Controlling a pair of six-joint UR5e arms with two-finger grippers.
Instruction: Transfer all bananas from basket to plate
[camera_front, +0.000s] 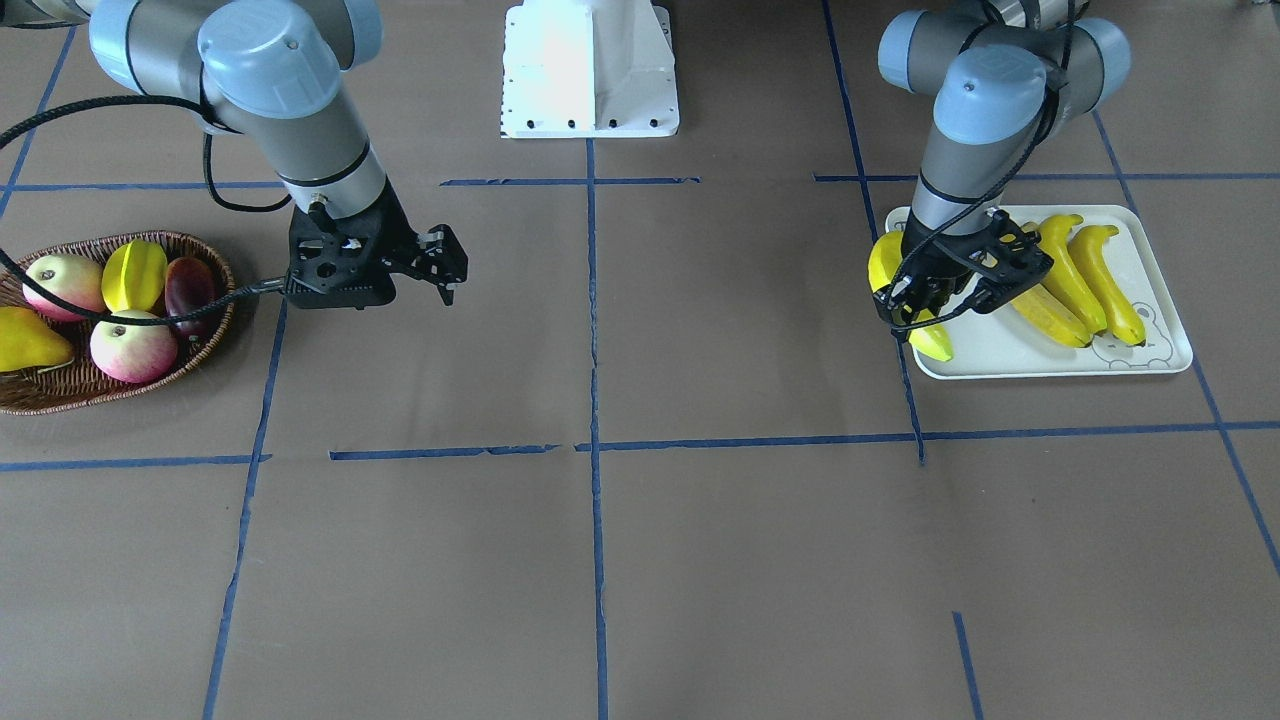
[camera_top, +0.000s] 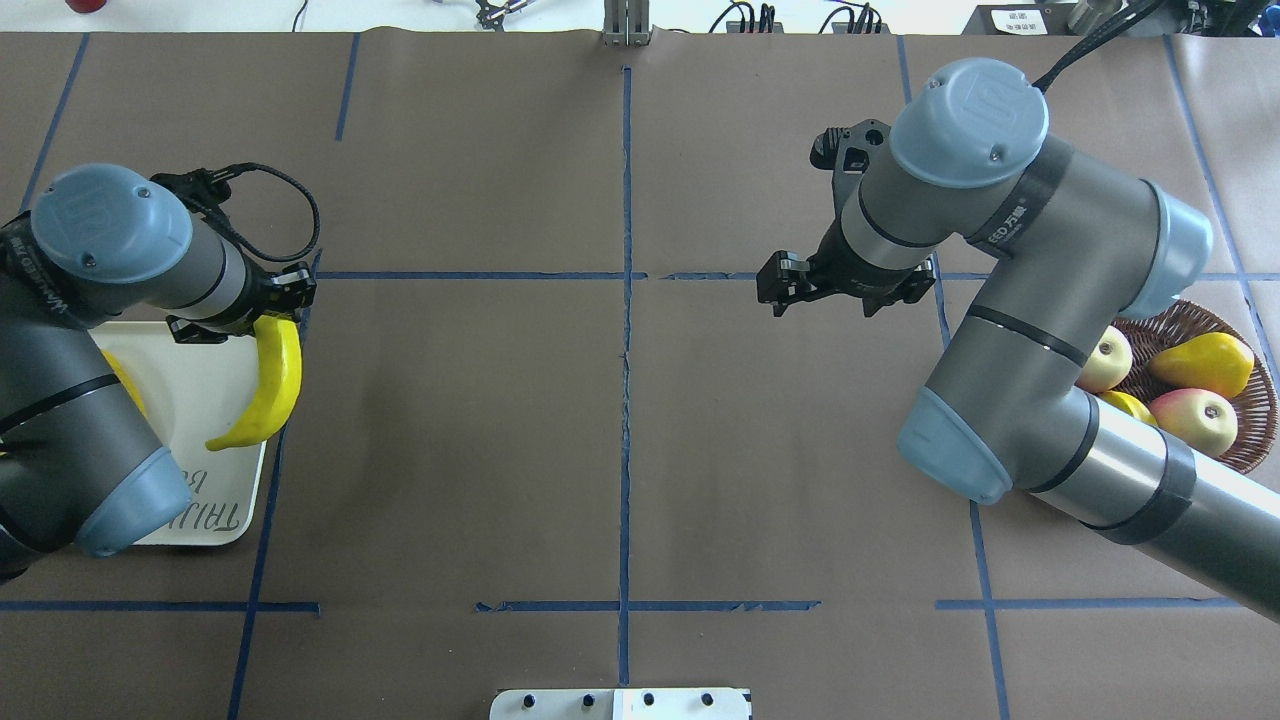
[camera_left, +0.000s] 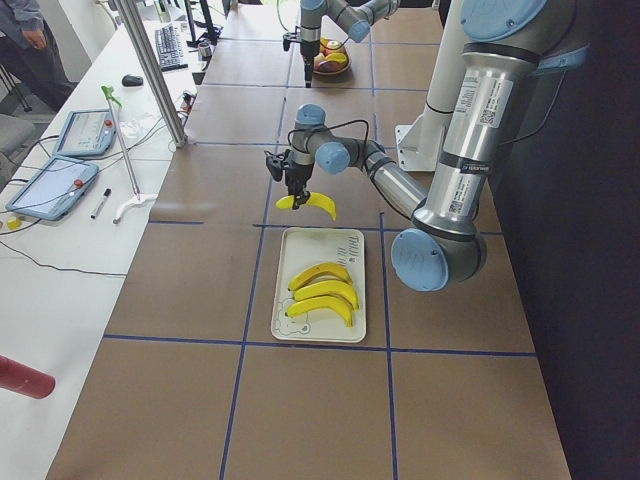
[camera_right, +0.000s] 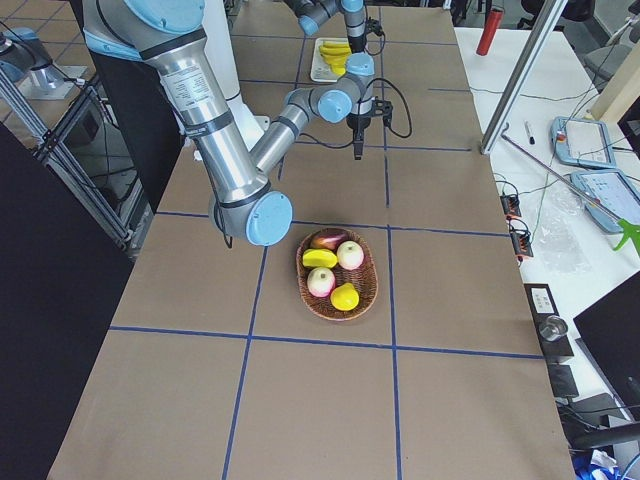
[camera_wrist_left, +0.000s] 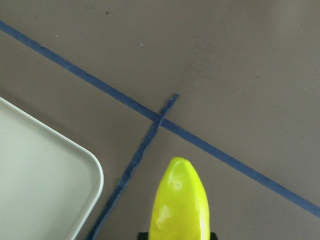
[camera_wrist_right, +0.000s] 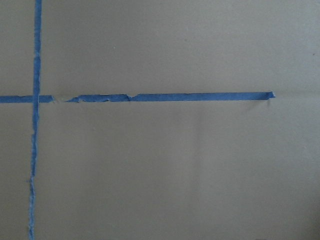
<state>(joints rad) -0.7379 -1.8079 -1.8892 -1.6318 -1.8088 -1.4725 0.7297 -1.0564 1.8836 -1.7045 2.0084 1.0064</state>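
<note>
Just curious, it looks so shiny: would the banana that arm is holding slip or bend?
Probably stiff: jutting out from the left pincer, the banana shows no sag. Its glossy skin could be slippery. Being curved, it likely won't roll far.

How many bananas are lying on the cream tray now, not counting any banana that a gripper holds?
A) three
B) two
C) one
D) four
A: three bananas lie side by side on the tray, while the left gripper holds the fourth banana at the tray's edge.
</note>
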